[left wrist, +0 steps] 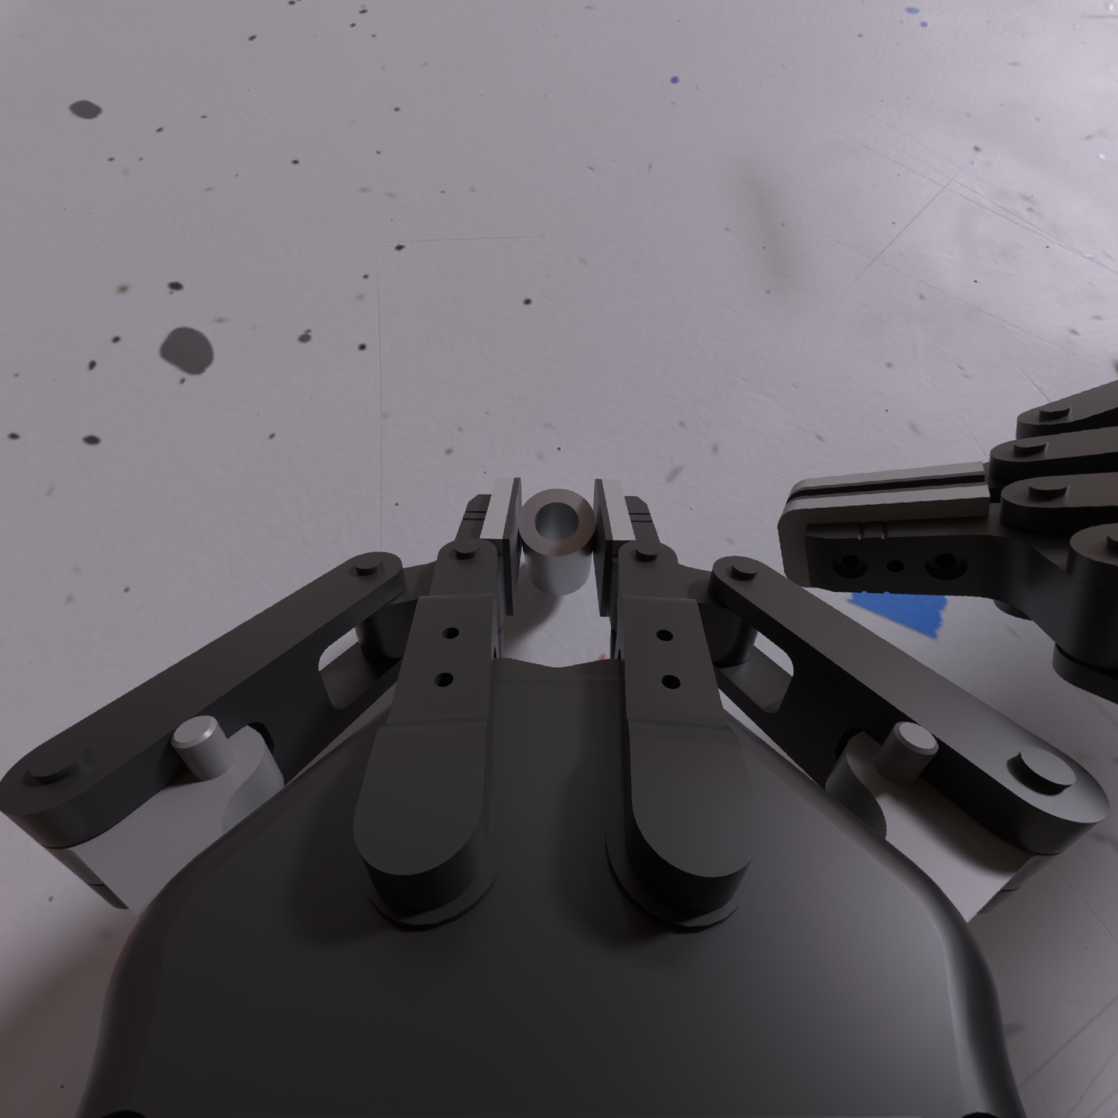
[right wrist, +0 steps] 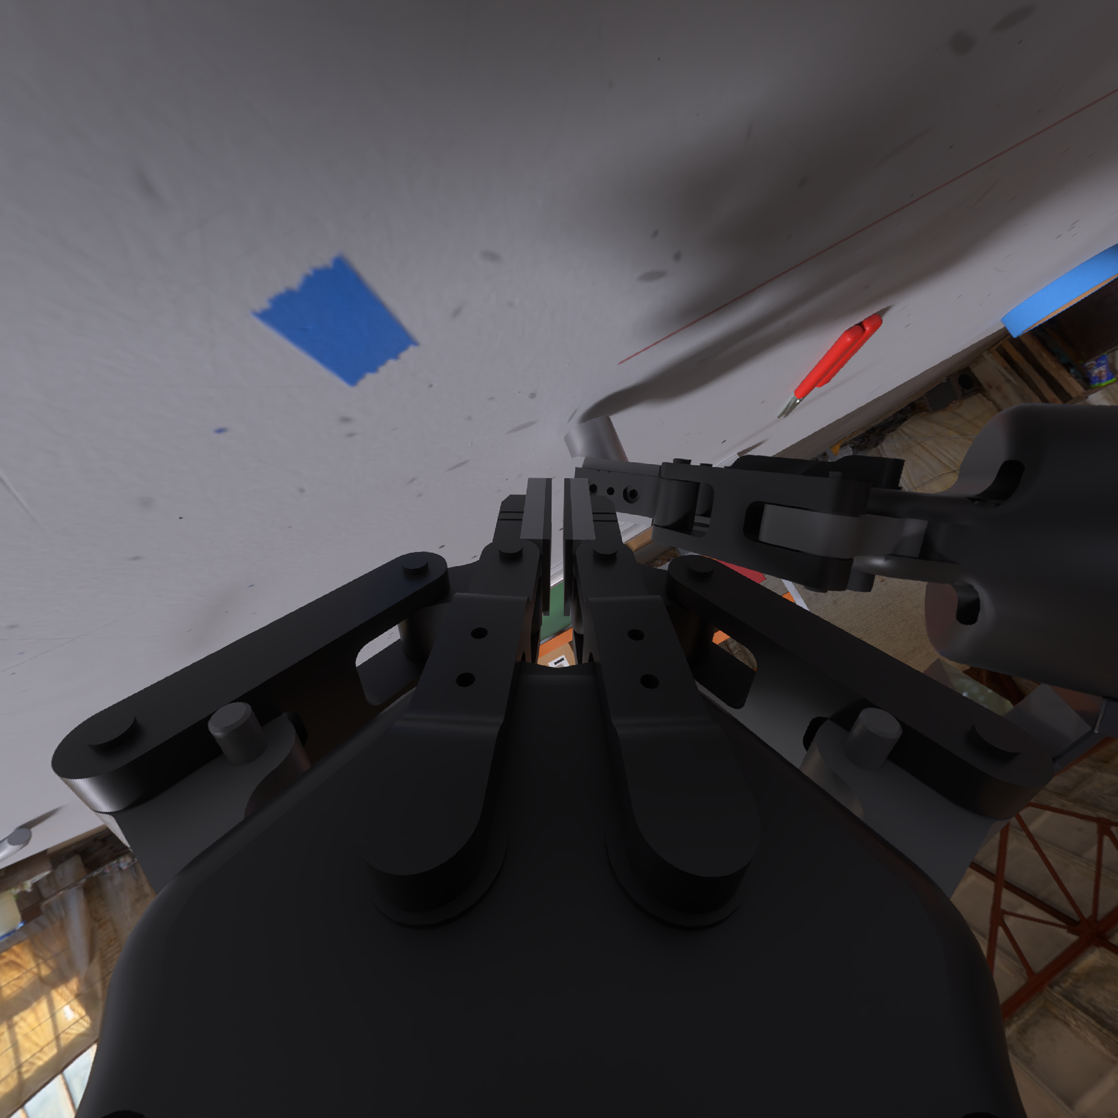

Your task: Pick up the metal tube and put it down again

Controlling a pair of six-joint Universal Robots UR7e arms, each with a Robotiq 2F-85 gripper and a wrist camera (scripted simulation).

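Note:
A short grey metal tube stands upright with its open end up, between the pads of my left gripper. Both pads press its sides. In the right wrist view the tube pokes out beyond the left gripper, and its far end looks to rest on the white table. My right gripper is shut and empty, its pads nearly together. It hovers just right of the left gripper, as the left wrist view shows.
A blue tape patch lies on the speckled table; it also shows under the right gripper. A red-handled tool lies near the table edge, by a blue tape strip. The floor lies beyond the edge.

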